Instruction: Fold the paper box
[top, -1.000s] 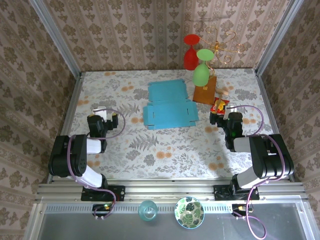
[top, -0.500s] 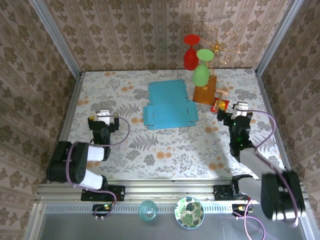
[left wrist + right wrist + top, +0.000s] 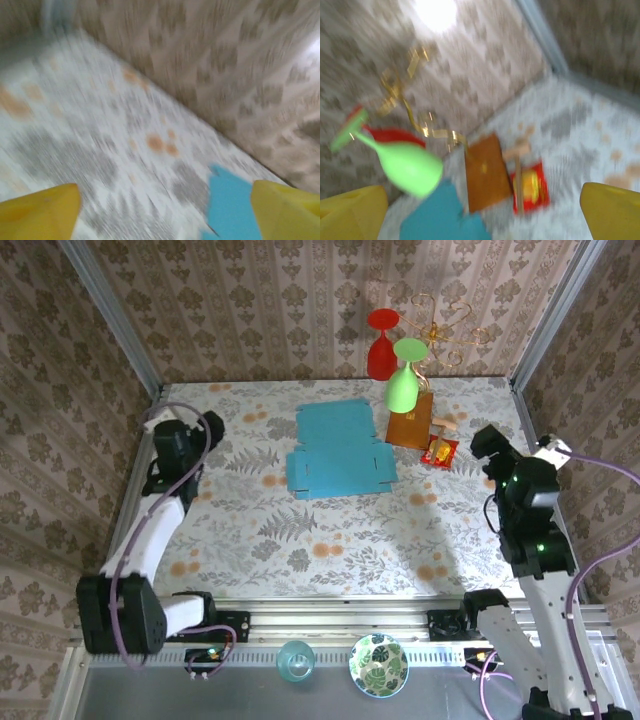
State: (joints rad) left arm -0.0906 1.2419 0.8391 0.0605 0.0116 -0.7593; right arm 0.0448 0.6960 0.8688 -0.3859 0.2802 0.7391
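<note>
Patterned beige wallpaper closes your workspace on three sides, and the counter [image 3: 330, 530] wears a pale cloth printed with grey leaves and orange blossoms. Your paper box [image 3: 338, 452] lies flat and unfolded, blue side up, mid-counter toward the far wall, just left of an upright brown block [image 3: 410, 423]. A red packet [image 3: 440, 450] lies at that block's right. A green goblet [image 3: 402, 380] and a red goblet [image 3: 381, 345] hang bowl-down by a gold wire stand [image 3: 445, 325] at the back. Your left fingers [image 3: 40, 210] are spread apart, gripping nothing, near the left wall. Your right fingers [image 3: 350, 212] are likewise spread and empty, over the counter's right edge.
</note>
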